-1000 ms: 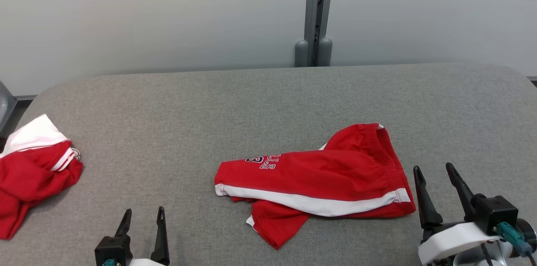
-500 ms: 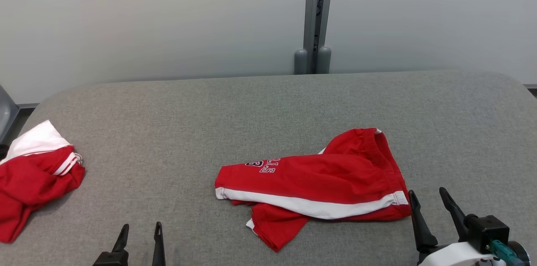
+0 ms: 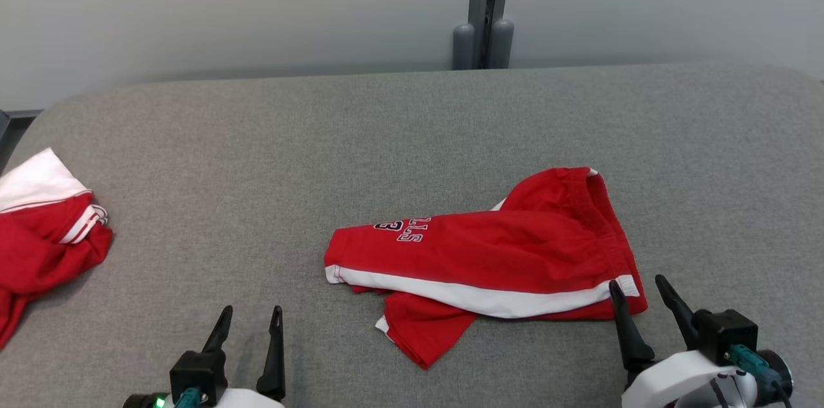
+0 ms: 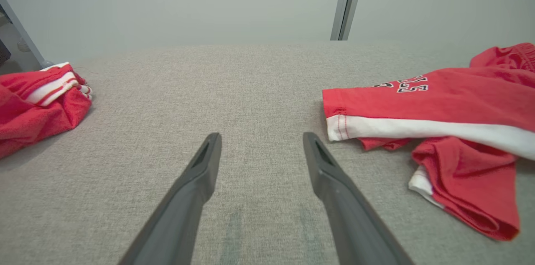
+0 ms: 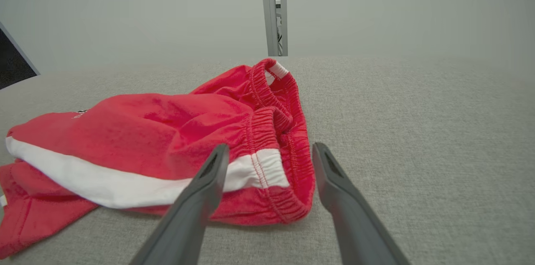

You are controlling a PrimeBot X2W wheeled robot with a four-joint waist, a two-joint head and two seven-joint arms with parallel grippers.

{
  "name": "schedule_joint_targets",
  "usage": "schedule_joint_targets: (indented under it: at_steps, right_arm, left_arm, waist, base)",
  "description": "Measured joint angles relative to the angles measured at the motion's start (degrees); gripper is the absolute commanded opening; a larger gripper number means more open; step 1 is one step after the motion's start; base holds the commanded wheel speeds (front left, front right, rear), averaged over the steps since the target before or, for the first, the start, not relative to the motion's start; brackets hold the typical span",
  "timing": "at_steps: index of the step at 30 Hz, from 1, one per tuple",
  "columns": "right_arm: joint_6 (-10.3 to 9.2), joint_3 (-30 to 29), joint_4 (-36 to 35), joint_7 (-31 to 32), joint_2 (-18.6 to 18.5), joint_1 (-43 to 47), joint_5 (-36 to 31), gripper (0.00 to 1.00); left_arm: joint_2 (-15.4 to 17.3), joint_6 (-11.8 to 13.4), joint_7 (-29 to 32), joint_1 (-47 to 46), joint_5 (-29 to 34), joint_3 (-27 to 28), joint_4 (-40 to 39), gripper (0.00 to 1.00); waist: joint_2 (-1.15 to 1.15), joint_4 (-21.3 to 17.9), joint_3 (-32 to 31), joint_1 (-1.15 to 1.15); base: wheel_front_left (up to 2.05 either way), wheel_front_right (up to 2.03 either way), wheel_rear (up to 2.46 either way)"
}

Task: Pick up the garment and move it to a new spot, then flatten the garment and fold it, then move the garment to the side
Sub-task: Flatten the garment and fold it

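Red shorts [image 3: 489, 260] lie lengthwise left-right, waistband toward the right gripper [image 3: 637, 298].

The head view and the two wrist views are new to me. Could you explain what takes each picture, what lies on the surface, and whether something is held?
This is a wheeled robot with two arms, each ending in two long dark fingers. The head view comes from a camera on its head, looking down at a grey surface. There the left fingers rise at lower left, the right fingers at lower right. Each wrist view looks along one arm's own fingers. In the middle lie red shorts with a white stripe; the right fingers point at their waistband. Another red and white garment lies at the far left. Both pairs of fingers stand open and hold nothing.
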Motion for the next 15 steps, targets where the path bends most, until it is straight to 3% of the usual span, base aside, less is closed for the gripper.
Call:
schedule_joint_targets:
  at_steps: [8,9,10,11,12,14,15]
  right_arm:
    - [0.00,0.59,3.22,0.00,-0.01,-2.80,0.01,1.00]
    - [0.00,0.85,3.31,0.00,-0.02,-2.91,0.02,0.96]
    - [0.01,1.16,3.35,0.00,-0.01,-2.91,0.15,0.88]
    - [0.01,1.49,3.33,0.00,0.01,-2.91,0.18,0.73]
    - [0.01,1.75,3.20,0.00,0.01,-2.91,0.21,0.46]
    - [0.01,2.36,2.67,0.01,-0.01,-2.90,0.60,0.20]
    - [0.00,2.65,2.49,0.00,0.00,-2.89,0.67,0.00]
  left_arm:
    - [-0.01,-0.27,0.00,-1.82,-0.37,-1.30,0.65,1.00]
    - [-0.01,-0.29,0.00,-2.01,-0.40,-1.36,0.68,1.00]
    - [-0.02,-0.32,0.01,-2.24,-0.40,-1.42,0.73,1.00]
    - [-0.01,-0.34,0.00,-2.46,-0.41,-1.44,0.73,1.00]
    - [0.00,-0.35,0.00,-2.61,-0.42,-1.47,0.74,1.00]
    - [-0.01,-0.51,0.00,-2.65,-0.57,-1.66,0.88,1.00]
    - [0.00,-0.70,0.00,-2.68,-0.70,-1.74,0.93,1.00]
  waist:
    - [0.00,0.29,3.80,0.00]
    - [0.00,0.33,4.04,0.00]
    - [0.00,0.35,4.22,0.00]
    - [0.00,0.35,4.38,0.00]
    - [0.00,0.34,4.55,0.00]
    - [0.00,0.24,4.83,0.00]
    - [0.00,0.15,4.96,0.00]
  base:
    - [0.00,0.00,0.00]
    - [0.00,0.00,0.00]
    - [0.00,0.00,0.00]
    - [0.00,0.00,0.00]
    - [0.00,0.00,0.00]
    - [0.00,0.00,0.00]
    - [0.00,0.00,0.00]
